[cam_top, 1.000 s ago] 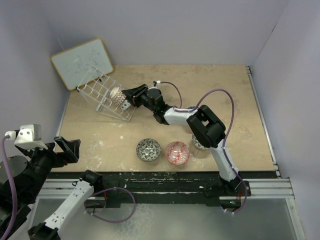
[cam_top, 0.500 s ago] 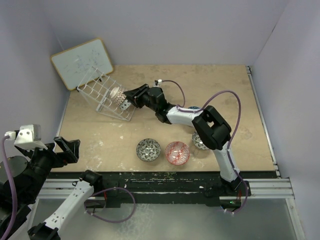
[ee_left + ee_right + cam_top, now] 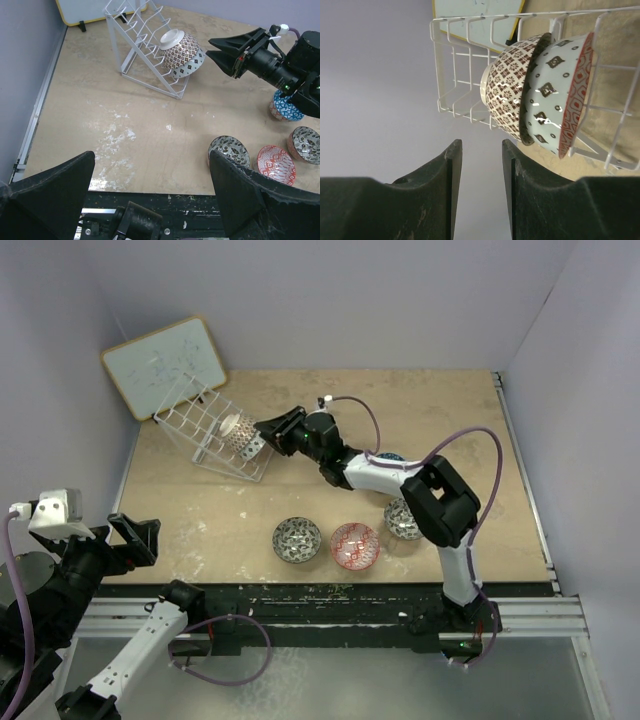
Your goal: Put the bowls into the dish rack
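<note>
Closest to me, the left hand (image 3: pixel 150 167) hangs off the near left corner of the counter (image 3: pixel 200 520). Its fingers are spread wide and there is nothing between them.

Next out, three bowls sit upright in a loose row near the front edge. They are a black-and-white bowl (image 3: pixel 297 539), a red bowl (image 3: pixel 354 545) just beside it, and a grey bowl (image 3: pixel 403 519) a little further right, partly under the right arm's elbow. Behind those I see a blue bowl (image 3: pixel 282 107), half hidden by the arm in the top view.

The right arm reaches across toward the far left. Its right hand (image 3: pixel 480 150) has the fingers only slightly parted and grips nothing. The tips sit just beside the racked bowls, with a small gap showing in the left wrist view.

Beyond the tips the dish rack (image 3: pixel 200 425) stands tilted on the counter. Two bowls lie in it on their sides, nested: a brown-and-white patterned bowl (image 3: pixel 507 95) and, inside it, a pale bowl with a red inside (image 3: pixel 552 90), rim toward the hand.

Farthest back, a whiteboard (image 3: pixel 165 365) leans in the corner behind the rack.
</note>
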### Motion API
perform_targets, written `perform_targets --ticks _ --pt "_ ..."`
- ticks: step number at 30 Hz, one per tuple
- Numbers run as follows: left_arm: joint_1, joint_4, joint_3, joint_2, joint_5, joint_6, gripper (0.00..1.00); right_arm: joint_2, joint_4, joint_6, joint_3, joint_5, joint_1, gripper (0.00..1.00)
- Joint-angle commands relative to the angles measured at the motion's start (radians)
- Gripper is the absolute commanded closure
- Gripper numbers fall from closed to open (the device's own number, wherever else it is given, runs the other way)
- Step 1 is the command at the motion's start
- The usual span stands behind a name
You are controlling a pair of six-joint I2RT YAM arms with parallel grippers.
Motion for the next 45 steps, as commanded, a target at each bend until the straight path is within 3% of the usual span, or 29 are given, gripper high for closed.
perform_targets --ticks 1,12,16,19,23,30,42,45 --pt "0.005 0.029 0.011 0.001 -0.011 -0.002 0.01 -0.116 -0.042 -0.12 -0.034 0.042 -0.005 0.59" --pt "0.005 0.043 0.018 0.021 -0.024 0.004 0.01 -0.403 -0.588 -0.685 -0.083 0.212 0.034 0.46" --pt "0.005 0.057 0.009 0.028 -0.02 0.006 0.01 -0.416 -0.856 -0.84 -0.033 0.323 0.144 0.32" --pt "0.005 0.062 0.005 0.028 -0.023 0.005 0.01 -0.391 -1.003 -0.878 0.001 0.406 0.278 0.29" --pt "0.005 0.062 0.008 0.022 -0.024 -0.003 0.01 -0.377 -1.045 -0.925 -0.011 0.408 0.41 0.3" --pt "0.004 0.038 0.005 0.01 -0.028 -0.018 0.01 -0.29 -1.059 -0.962 0.005 0.339 0.511 0.36" --pt "0.005 0.022 -0.003 -0.008 -0.036 -0.03 0.01 -0.164 -1.129 -0.943 0.07 0.417 0.549 0.4" --pt "0.005 0.023 -0.014 -0.013 -0.036 -0.032 0.01 -0.151 -1.132 -0.94 0.071 0.418 0.551 0.46"
